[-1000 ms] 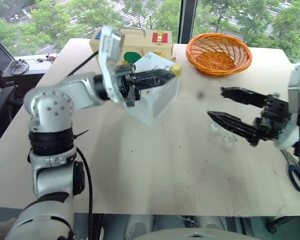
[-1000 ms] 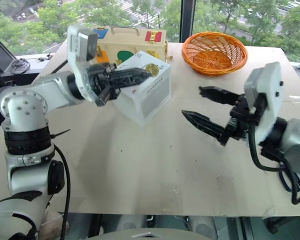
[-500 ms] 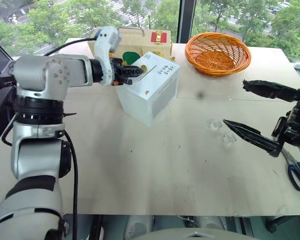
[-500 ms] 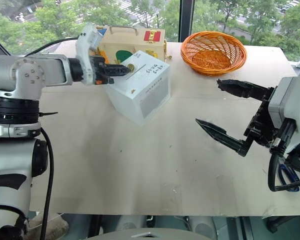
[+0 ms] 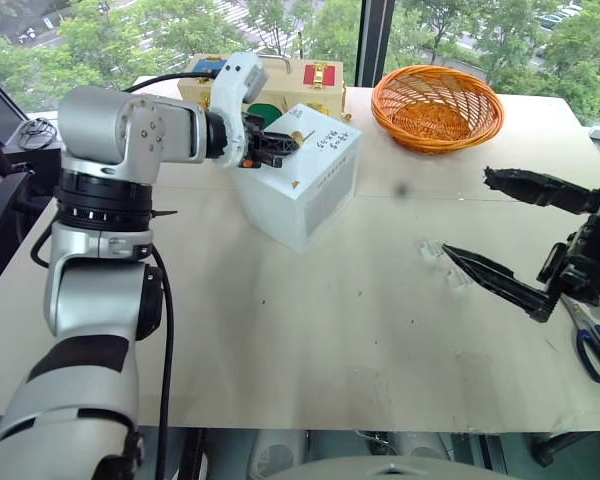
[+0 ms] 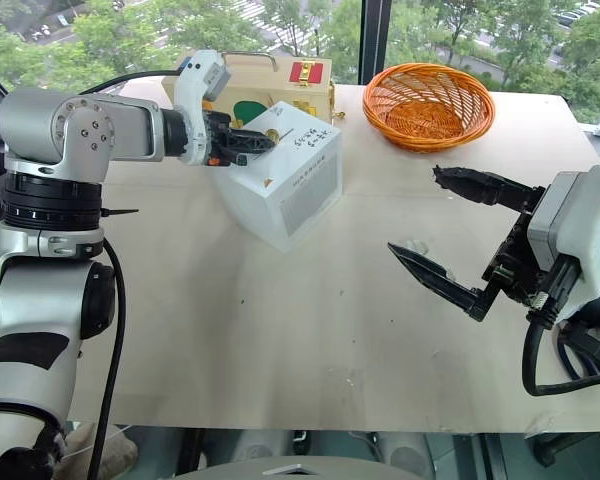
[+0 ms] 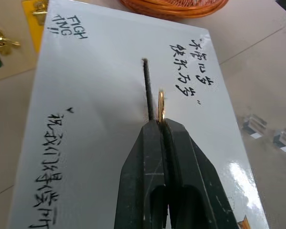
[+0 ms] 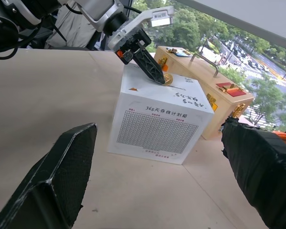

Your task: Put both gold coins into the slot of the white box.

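The white box (image 5: 315,195) with black handwriting stands at the table's back middle, its dark slot (image 7: 147,88) on the top face. My left gripper (image 7: 161,125) is shut on a gold coin (image 7: 161,106), which it holds edge-on just beside the slot over the box top. The same gold coin (image 8: 168,79) shines at the tip of the left gripper (image 8: 159,76) in the right wrist view. My right gripper (image 5: 469,215) hangs open and empty above the table, well to the right of the box.
An orange wicker basket (image 5: 438,105) sits at the back right. A pale wooden case (image 5: 280,80) stands right behind the box. Two small clear plastic pieces (image 5: 435,250) lie under the right gripper. Blue scissors (image 5: 595,350) lie by the right edge.
My left arm has stretched forward and tipped its gripper down, bringing the coin from higher up over the box's right side to beside the slot. The right gripper drew back slightly, still open.
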